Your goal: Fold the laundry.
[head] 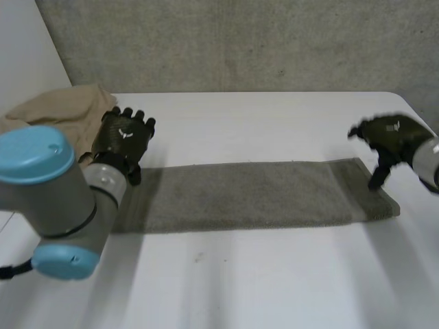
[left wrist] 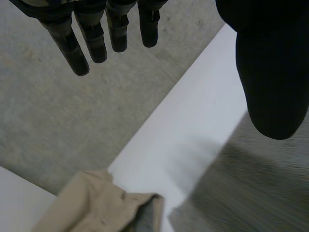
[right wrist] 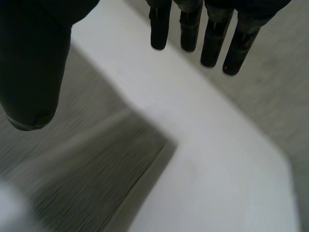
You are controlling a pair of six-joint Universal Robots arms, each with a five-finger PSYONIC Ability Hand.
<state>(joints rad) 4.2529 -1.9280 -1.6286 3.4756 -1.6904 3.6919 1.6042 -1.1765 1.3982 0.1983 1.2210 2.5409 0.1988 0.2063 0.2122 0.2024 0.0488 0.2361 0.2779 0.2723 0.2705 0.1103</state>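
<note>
- Progress, as I judge it: the long grey-green terry towel [head: 247,195] lies flat on the white surface [head: 274,274] as a narrow strip running from side to side. I take the lengthwise folding as done.
- My left robot hand [head: 125,137] hovers over the strip's left end. It is released, with fingers [left wrist: 72,48] straight, thumb [left wrist: 273,87] apart, and nothing between them.
- My right robot hand [head: 392,137] hangs above the strip's right end, likewise released. Its straight fingers [right wrist: 212,43] reach over bare surface just past the towel's corner and grasp nothing.
- Remaining, in my judgement: the strip is not yet folded crosswise. Each end needs a grasp, and then one end must be carried over the other.
- Crumpled beige cloth [head: 58,113] sits at the surface's far left corner, near the towel's left end and unfolded. It probably counts as laundry yet to be done.
</note>
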